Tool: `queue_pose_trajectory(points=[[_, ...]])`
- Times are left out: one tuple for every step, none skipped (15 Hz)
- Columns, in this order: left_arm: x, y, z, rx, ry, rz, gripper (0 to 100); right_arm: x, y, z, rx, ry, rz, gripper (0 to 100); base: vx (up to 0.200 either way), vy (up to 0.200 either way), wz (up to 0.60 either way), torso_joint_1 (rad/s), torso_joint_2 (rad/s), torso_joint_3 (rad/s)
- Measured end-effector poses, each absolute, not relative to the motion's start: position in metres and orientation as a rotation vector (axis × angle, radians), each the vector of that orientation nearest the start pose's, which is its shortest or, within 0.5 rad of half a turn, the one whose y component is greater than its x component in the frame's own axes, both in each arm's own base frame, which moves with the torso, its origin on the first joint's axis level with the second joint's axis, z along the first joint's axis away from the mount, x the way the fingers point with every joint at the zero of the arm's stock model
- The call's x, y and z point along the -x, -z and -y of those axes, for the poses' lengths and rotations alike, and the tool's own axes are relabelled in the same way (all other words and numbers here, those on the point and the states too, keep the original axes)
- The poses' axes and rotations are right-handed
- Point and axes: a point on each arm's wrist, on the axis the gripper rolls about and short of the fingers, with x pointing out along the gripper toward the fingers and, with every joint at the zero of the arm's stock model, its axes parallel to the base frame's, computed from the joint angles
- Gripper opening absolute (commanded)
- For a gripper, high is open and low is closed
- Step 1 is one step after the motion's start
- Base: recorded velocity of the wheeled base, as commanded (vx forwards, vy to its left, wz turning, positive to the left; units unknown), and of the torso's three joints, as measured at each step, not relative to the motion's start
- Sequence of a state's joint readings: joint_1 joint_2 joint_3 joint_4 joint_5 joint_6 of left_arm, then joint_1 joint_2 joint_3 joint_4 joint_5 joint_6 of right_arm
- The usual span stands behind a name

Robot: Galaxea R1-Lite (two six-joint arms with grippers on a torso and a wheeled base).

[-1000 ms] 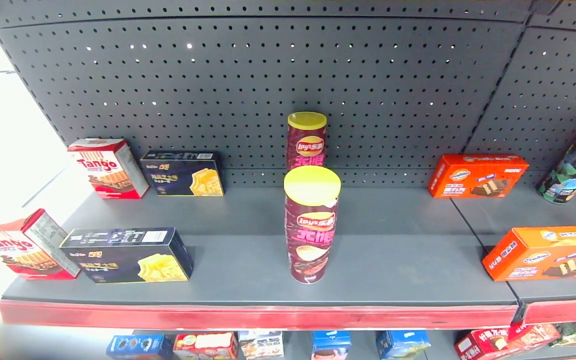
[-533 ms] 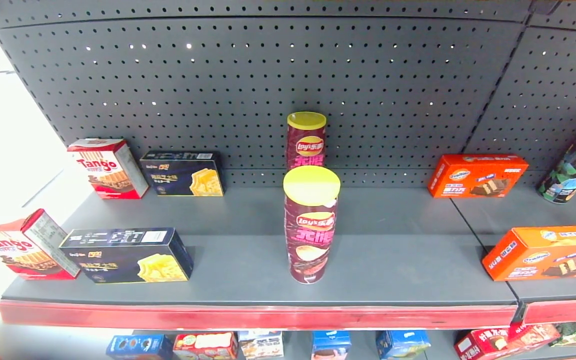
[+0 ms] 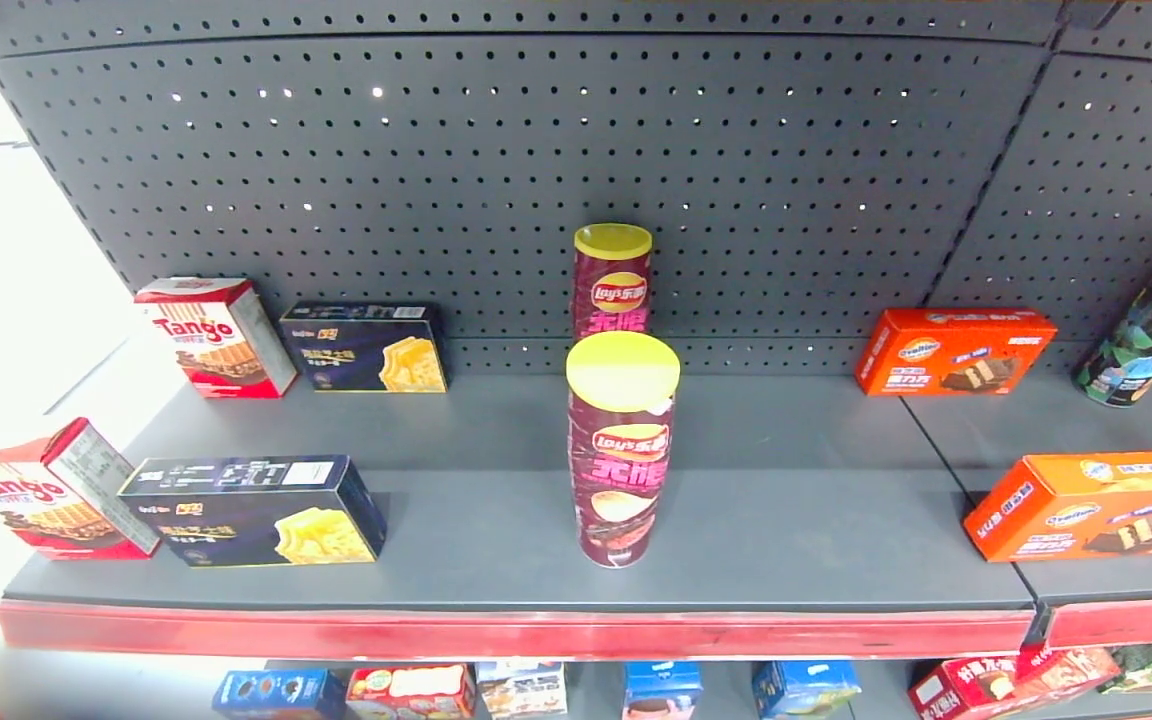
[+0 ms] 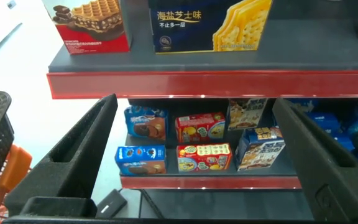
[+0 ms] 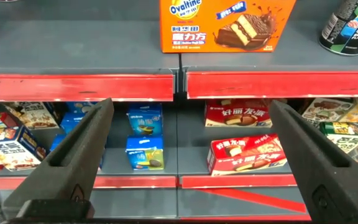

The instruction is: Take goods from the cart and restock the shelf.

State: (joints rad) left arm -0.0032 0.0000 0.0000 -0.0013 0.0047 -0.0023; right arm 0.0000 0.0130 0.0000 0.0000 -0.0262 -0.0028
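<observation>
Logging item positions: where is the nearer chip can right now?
In the head view, the nearer chip can stands upright at the middle of the shelf, directly in front of the second can.

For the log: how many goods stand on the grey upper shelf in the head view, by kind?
Red wafer boxes: 2
Dark blue cracker boxes: 2
Maroon chip cans with yellow lids: 2
Orange chocolate boxes: 2
Green patterned can: 1
Total: 9
</observation>
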Motion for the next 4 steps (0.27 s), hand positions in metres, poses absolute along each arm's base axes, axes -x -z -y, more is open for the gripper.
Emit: queue_pose_trajectory(points=[[0.0228,-0.0756,-0.0002,0.002,-0.002,0.001,100,0.0218,-0.0758,0.0006,0.002,0.026,-0.013,100,0.0,0.0,0.0,0.0,0.0,0.0],[0.0228,-0.0756,-0.0002,0.003,-0.002,0.001,100,0.0218,-0.0758,0.0006,0.001,0.026,-0.013,100,0.0,0.0,0.0,0.0,0.0,0.0],[0.0228,-0.0756,-0.0002,0.003,-0.002,0.001,100,0.0218,-0.0758,0.0006,0.001,0.026,-0.013,100,0.0,0.0,0.0,0.0,0.0,0.0],[0.0228,-0.0756,-0.0002,0.003,-0.002,0.001,100,0.0218,-0.0758,0.0006,0.0,0.026,-0.013,100,0.0,0.0,0.0,0.0,0.0,0.0]])
